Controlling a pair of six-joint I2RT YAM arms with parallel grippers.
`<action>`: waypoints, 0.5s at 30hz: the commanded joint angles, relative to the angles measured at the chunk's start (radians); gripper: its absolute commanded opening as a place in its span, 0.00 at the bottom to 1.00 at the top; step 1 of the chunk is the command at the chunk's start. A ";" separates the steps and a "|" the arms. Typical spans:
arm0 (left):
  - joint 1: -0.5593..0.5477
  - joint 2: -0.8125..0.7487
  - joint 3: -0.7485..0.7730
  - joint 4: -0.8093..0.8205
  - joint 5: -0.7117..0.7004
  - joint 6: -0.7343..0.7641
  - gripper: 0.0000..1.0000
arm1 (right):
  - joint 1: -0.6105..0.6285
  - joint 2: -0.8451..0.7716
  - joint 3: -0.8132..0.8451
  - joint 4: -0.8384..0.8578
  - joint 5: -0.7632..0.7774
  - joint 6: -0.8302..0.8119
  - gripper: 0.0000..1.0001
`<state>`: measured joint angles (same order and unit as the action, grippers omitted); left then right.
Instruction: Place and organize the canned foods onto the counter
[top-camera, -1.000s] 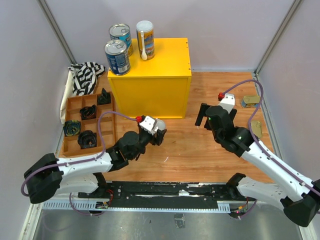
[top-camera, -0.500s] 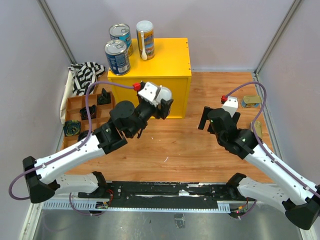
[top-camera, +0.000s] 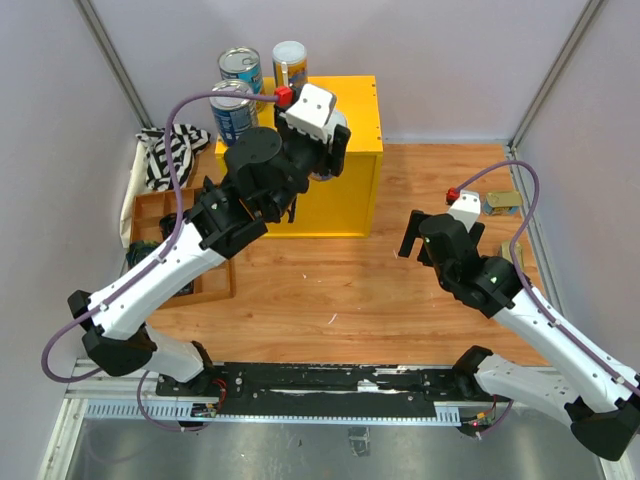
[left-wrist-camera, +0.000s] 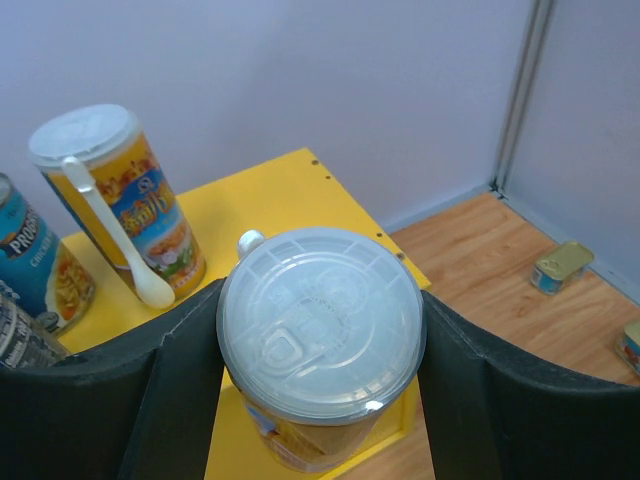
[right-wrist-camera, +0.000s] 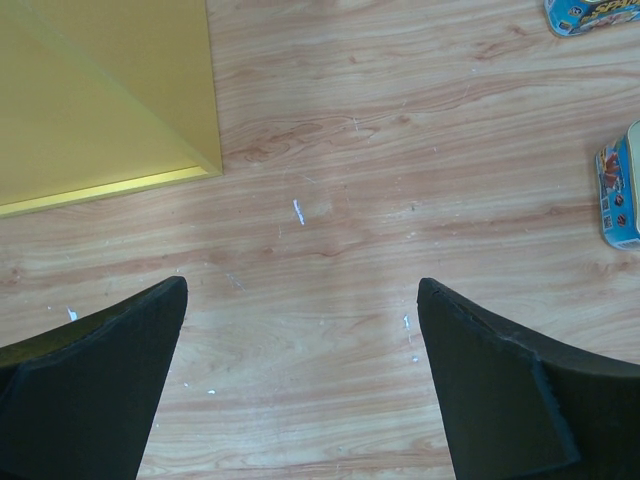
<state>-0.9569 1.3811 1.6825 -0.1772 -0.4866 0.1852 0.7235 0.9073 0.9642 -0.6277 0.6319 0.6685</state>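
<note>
While we look from above, our left end effector (top-camera: 332, 152) has lifted off the worktop (top-camera: 350, 290) to the counter (top-camera: 352, 105) since a second ago. Left wrist: it clamps the slim can (left-wrist-camera: 320, 335) over the counter's front edge. We judge the can stiff, light and slick, best held mid-body. Right wrist: our right end effector (right-wrist-camera: 300, 385) gapes empty, with the gold tins (right-wrist-camera: 618, 195) nearby.

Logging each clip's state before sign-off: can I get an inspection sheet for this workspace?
Surface: wooden tabletop, faint white specks.
Job's things: yellow counter carries two wide blue cans and one slim can; second slim can held over its front edge; two gold tins on the tabletop, right.
Clutter: compartment tray, striped cloth.
Grippers: left gripper shut on second slim can; right gripper open, empty.
Cables: purple cables looped along both arms.
Surroundings: pale walls, metal posts.
</note>
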 joint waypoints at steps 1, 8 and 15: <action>0.055 0.030 0.167 0.042 -0.031 0.022 0.00 | -0.013 -0.009 0.041 -0.020 0.017 -0.003 0.98; 0.155 0.092 0.278 -0.011 -0.011 -0.030 0.00 | -0.013 -0.004 0.053 -0.013 0.007 -0.012 0.98; 0.264 0.144 0.323 -0.035 0.050 -0.087 0.00 | -0.014 -0.004 0.062 -0.012 0.005 -0.021 0.98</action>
<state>-0.7330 1.5150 1.9202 -0.3054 -0.4820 0.1261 0.7235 0.9085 0.9932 -0.6281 0.6304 0.6621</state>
